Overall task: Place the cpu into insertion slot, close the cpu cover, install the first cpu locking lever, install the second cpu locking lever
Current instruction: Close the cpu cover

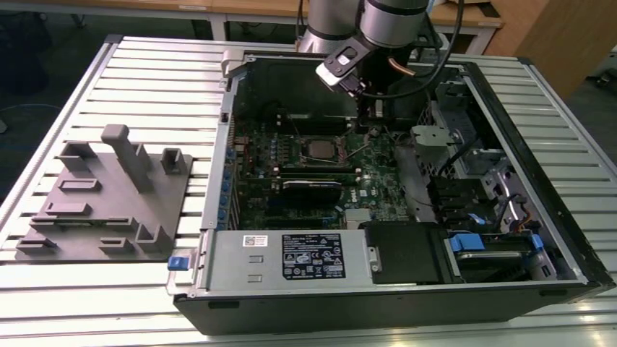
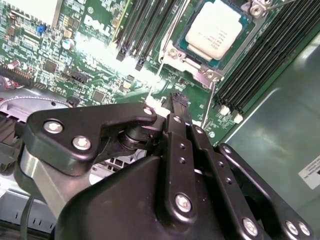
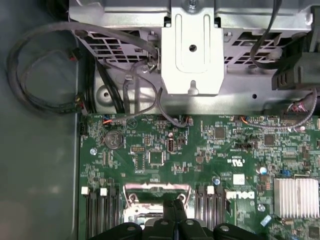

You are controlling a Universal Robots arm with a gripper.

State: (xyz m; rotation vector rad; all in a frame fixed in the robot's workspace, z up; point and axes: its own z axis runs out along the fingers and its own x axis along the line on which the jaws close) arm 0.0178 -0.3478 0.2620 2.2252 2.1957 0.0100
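the cpu (image 2: 217, 27) sits flat inside the insertion slot (image 2: 207, 74), long black memory slots (image 2: 250, 75) on either side. the gripper (image 2: 178, 102), black fingers pressed together, hangs over the green circuit board (image 2: 95, 65) near the slot's corner.

A grey moulded plastic jig block (image 1: 106, 199) sits left of frame on the ribbed silvery metal worktop (image 1: 144, 79); an open black computer case (image 1: 386, 311) lies beside it, centre-right.

Dull silver metal tops the cpu (image 2: 216, 31), framed by the shiny metal cpu cover (image 2: 195, 64), on a glossy green motherboard (image 2: 100, 55); gripper (image 2: 178, 100) matt black.
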